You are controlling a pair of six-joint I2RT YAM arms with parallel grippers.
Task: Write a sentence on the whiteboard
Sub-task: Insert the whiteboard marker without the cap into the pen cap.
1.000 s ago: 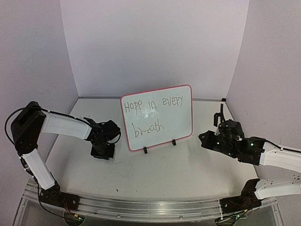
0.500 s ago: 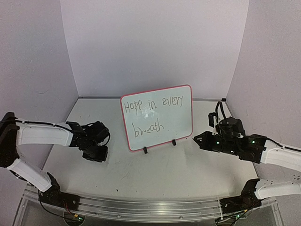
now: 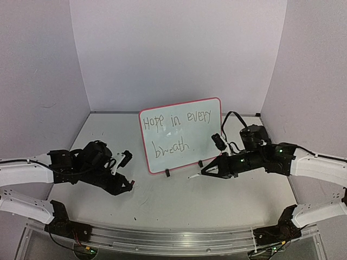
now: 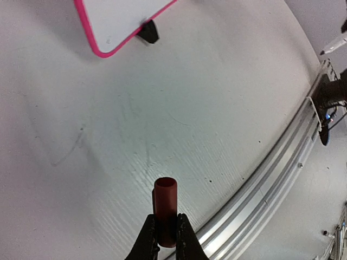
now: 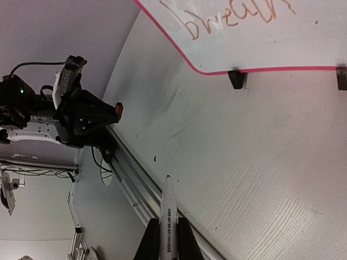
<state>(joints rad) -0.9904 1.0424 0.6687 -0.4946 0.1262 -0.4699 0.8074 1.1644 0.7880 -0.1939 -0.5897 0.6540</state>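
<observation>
The whiteboard [image 3: 181, 135] stands upright on two black feet at mid-table, red-pink rimmed. The sentence [image 3: 179, 122] reads "Hope in every" above "breath." My left gripper [image 3: 128, 184] is low at the board's near left, shut on a red marker cap [image 4: 165, 201] whose open end points away from it. My right gripper [image 3: 209, 170] is in front of the board's right foot, shut on a white marker [image 5: 168, 212]. The marker tip [image 3: 191, 177] is bare and points left toward the left gripper. The cap [image 5: 118, 110] also shows in the right wrist view, well apart from the tip.
An aluminium rail [image 3: 162, 238] runs along the table's near edge. White walls close in the table at the back and sides. The board's black feet [image 5: 237, 79] stand on the table close to the right gripper's path.
The left arm dropped low and back from the board's left side, its gripper now facing right. The right arm swung left to the board's front, marker pointing at the left gripper.
</observation>
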